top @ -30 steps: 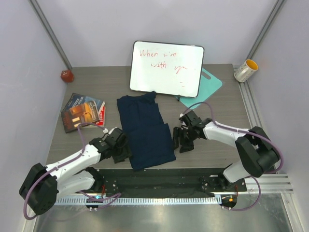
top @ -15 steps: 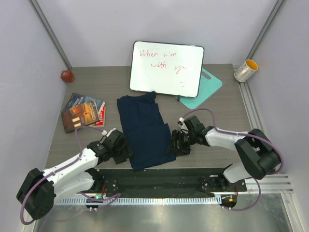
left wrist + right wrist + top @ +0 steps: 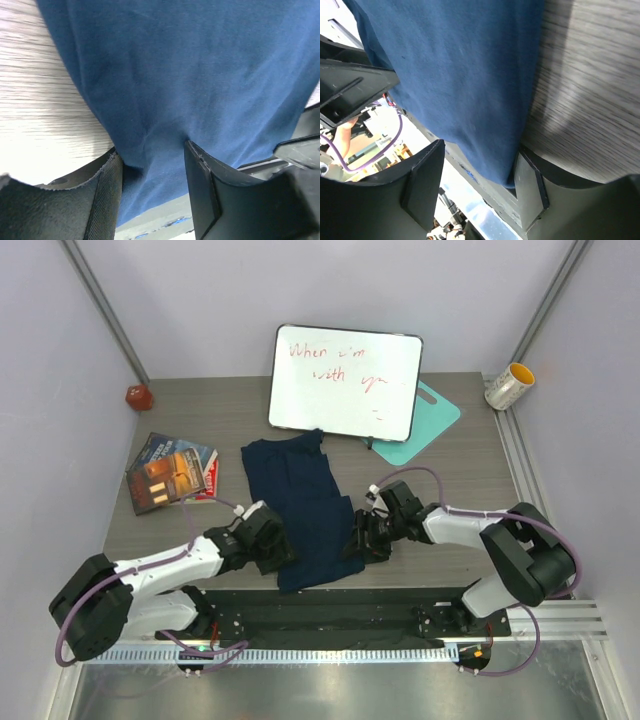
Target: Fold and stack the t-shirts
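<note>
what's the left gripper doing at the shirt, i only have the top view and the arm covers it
Observer: The left wrist view shows the left gripper with its fingers apart and the shirt fabric lying between them.
Operator: and the right one
Observer: In the right wrist view the right gripper is spread too, with the shirt's side edge and a corner sitting between its fingers.
Operator: any bunching
Observer: In the left wrist view a small crease runs into the gap between the fingers. The rest of the cloth there looks smooth.
</note>
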Tool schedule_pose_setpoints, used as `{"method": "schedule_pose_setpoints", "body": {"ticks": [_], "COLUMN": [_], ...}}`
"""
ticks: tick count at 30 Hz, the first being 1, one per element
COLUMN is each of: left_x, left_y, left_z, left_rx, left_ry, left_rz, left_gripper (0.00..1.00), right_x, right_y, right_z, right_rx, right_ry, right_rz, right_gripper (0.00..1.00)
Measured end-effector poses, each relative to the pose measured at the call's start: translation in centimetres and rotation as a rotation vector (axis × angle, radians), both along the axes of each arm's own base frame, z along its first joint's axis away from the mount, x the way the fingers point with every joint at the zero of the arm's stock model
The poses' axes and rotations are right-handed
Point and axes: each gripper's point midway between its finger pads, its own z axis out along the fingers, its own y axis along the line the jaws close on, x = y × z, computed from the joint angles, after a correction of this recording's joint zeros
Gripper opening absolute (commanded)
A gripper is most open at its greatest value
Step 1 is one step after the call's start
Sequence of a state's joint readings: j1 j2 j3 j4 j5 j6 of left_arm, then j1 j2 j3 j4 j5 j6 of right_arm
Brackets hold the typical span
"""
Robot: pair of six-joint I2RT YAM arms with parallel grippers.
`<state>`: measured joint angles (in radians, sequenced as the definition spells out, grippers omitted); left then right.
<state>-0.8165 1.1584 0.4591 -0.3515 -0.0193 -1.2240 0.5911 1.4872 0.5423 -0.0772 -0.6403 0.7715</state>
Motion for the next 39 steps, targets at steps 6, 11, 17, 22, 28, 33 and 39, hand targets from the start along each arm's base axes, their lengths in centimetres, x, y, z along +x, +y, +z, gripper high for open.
{"method": "schedule_pose_setpoints", "body": {"ticks": [6,11,17,22,28,33,39], "left_x": [-0.2,-0.5,-1.1,-0.9,0.6,1.6,2.2], "left_y": [-0.5,-0.3,0.4,1.1,1.8,2.5,3.2], "left_z": [-0.2,-0.2,0.0,1.4,4.6,6.4,7.3], "left_rx": [-0.019,-0.032,-0.011,0.046,0.114,0.166,0.228], "left_ry": [-0.007,-0.014,-0.003,0.0,-0.056,-0.09,-0.101], "left_rz": [0.012,0.019,0.018,0.026,0.055,0.083,0.104], "left_gripper": [0.27,0.02,0.0,0.0,0.0,0.0,0.0], "right_x": [-0.2,-0.7,-1.0,-0.5,0.8,2.4,3.9], "right_y": [0.1,-0.2,-0.1,0.5,1.6,2.9,4.1], "right_z": [-0.6,-1.4,-1.1,0.1,2.7,5.4,7.9], "right_rx": [-0.007,-0.035,-0.054,-0.06,-0.029,0.002,0.015], "right_ry": [0.013,0.029,0.054,0.067,0.065,0.038,0.027], "right_rz": [-0.006,-0.013,-0.006,-0.002,-0.027,-0.034,-0.023], "right_gripper": [0.26,0.02,0.01,0.01,0.01,0.02,0.03]}}
